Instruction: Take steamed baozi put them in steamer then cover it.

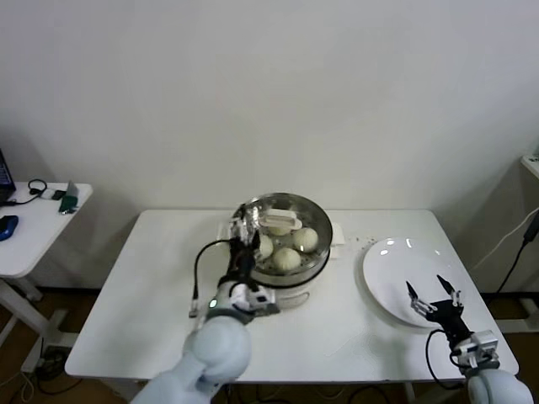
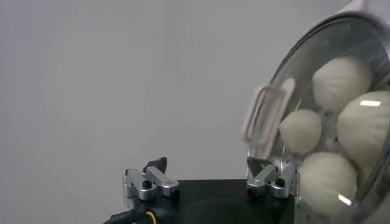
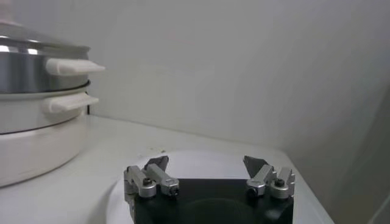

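Now left gripper (image 1: 242, 225) gapes wide beside the cover (image 1: 282, 220) — holding nothing.

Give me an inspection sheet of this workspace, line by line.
Surface: white table.
Job's things: four buns inside the steamer; glass lid sits on it.
Clutter: bare white plate on the robot's right.
Grippers: left gripper open at the lid's edge; right gripper open above the plate.
Cables: black cable along the left arm.
Surroundings: side table with small items, white wall.
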Robot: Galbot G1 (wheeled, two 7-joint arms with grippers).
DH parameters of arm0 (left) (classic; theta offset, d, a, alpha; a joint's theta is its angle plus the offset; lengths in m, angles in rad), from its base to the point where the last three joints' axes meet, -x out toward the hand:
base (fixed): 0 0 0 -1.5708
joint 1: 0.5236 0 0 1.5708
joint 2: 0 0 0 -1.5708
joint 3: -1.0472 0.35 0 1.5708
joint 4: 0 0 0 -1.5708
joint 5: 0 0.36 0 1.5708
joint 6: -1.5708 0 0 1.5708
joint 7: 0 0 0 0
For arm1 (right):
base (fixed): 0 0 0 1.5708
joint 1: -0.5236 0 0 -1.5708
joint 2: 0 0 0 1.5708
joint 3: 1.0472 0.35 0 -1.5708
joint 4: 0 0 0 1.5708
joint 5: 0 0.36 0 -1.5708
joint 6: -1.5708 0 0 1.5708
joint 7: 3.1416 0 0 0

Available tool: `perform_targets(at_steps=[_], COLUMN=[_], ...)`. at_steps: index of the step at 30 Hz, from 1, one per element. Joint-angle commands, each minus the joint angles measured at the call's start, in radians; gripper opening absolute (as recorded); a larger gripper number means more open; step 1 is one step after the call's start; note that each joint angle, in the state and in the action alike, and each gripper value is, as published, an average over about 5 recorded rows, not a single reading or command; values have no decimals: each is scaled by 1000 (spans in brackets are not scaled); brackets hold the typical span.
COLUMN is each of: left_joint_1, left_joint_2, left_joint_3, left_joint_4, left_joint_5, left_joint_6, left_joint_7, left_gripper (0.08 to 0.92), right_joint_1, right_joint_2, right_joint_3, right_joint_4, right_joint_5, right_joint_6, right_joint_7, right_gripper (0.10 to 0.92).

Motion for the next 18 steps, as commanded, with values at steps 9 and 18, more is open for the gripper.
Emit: perform_targets(at_steps=[9,18], left_joint_1=[514,579], left_joint_2=[-9,-79], left_joint_3=[-640,-706], left_joint_4=[-28,148], left_joint_5=[-993,-1157], left_joint_6=[-771,-971], left_joint_7=[-337,-254], left_gripper=[823,823], right_joint_1=[-48,-66], right_joint_2=[6,16], right_joint_3=[-12,-32], right_joint_4=[82,110], right_joint_5=[40,39], right_joint_6=[23,44], right_joint_7=[-11,-21], right_gripper=[823,823])
